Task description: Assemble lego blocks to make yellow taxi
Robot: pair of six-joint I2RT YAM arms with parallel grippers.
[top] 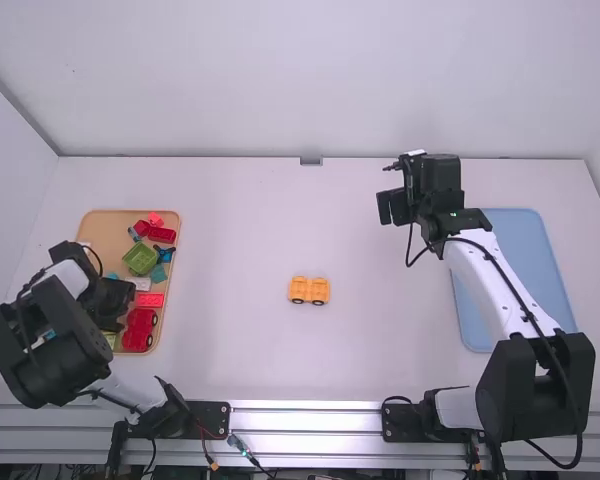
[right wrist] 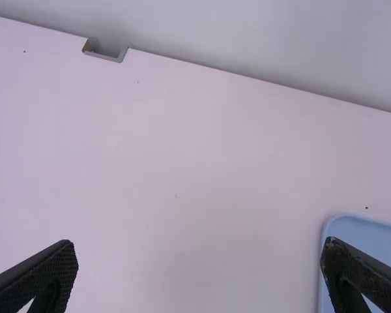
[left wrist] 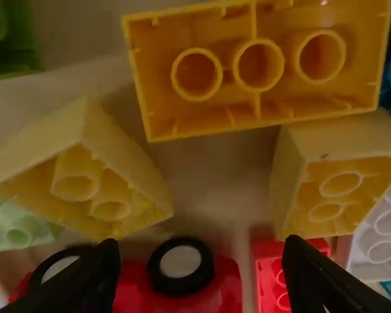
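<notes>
Left end effector (left wrist: 202,246) partly open, empty, above yellow blocks (left wrist: 255,98), so square up on one's sides before closing; right end effector (right wrist: 199,246) wide open, empty, yellow wheeled base (top: 308,290) between them.

Soft, even light brightened the table (top: 230,300) in my high view, and glare streaked the metal rail (top: 305,415) at six o'clock. My left wrist view was dim, shadow darkening the hollows of a yellow brick (left wrist: 255,111); my right was bright, faintly shaded.
</notes>
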